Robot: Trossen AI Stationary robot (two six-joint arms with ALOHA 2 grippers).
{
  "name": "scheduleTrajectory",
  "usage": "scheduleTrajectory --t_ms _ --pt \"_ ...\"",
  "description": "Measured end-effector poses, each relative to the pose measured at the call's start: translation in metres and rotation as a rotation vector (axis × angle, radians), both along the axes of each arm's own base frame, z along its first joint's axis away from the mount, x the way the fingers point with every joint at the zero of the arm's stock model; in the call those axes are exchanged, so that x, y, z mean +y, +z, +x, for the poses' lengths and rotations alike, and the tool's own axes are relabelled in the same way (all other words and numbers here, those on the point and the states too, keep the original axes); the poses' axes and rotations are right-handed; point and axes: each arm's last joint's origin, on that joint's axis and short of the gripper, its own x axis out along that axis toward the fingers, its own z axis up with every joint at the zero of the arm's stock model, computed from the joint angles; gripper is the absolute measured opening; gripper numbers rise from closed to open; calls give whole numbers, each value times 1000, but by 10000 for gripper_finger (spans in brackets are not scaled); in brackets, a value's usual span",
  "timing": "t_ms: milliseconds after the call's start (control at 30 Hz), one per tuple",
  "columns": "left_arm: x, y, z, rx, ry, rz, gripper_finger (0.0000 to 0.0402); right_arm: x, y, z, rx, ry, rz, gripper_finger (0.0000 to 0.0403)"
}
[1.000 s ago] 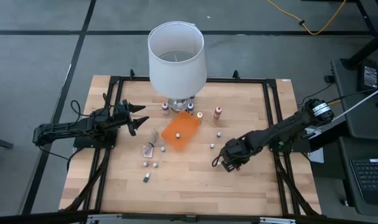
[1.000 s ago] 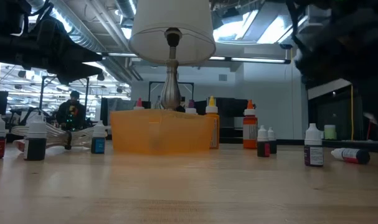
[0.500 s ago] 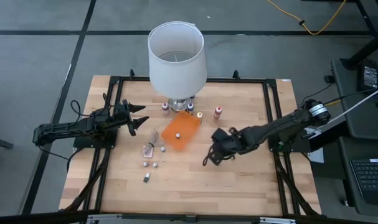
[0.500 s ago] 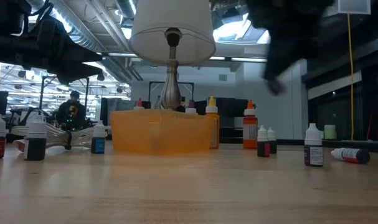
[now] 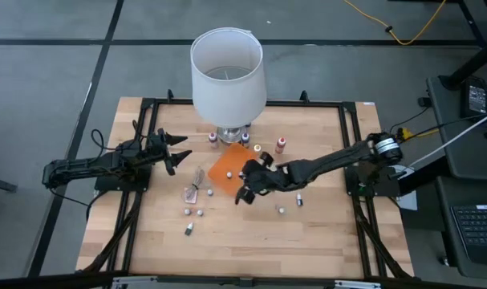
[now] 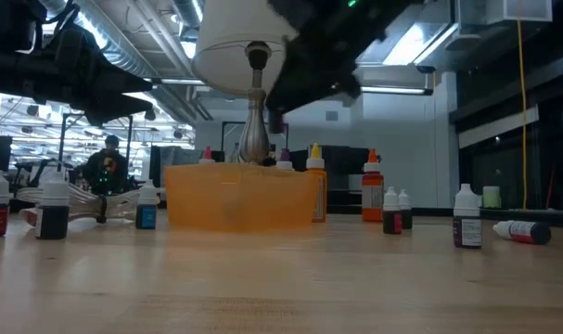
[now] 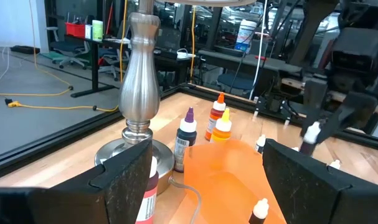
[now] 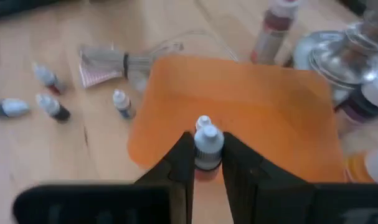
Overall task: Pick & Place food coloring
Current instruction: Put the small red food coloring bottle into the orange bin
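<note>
A: Food coloring bottle (image 8: 207, 144), item one: small, cylindrical, white conical cap. Location?

B: Clamped between the two dark fingers of the right hand (image 5: 247, 183), raised above the near edge of the flat orange tray (image 5: 231, 171). One more white-capped bottle (image 5: 229, 173) stands on the tray itself.

A: Remaining bottles?

B: Scattered on the pale wood-plank counter (image 5: 251, 233). Three small ones (image 5: 193, 212) stand left of the tray, one dark one (image 5: 189, 230) lies nearer the front, two (image 5: 290, 205) sit right of the hand. Taller purple, yellow and orange-red bottles (image 5: 281, 144) stand by the lamp.

A: Lamp?

B: Smooth silver baluster stem (image 7: 141, 68) on a round base, white drum shade (image 5: 227, 74).

A: Other entries?

B: Bundled clear lamp cord (image 5: 196, 184), beside the tray. Left hand (image 5: 172, 150), fingers spread and empty, waiting over the counter's left edge.
</note>
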Motion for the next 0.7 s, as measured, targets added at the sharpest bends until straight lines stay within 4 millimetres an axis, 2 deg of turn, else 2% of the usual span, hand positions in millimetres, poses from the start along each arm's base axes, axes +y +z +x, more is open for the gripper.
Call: scheduleTrajectory --t_ms 367,700 --pt "0 0 0 0 0 0 294 -19 -6 52 -19 44 -112 61" --pt "0 0 0 0 0 0 294 -30 -25 68 -32 23 -120 61"
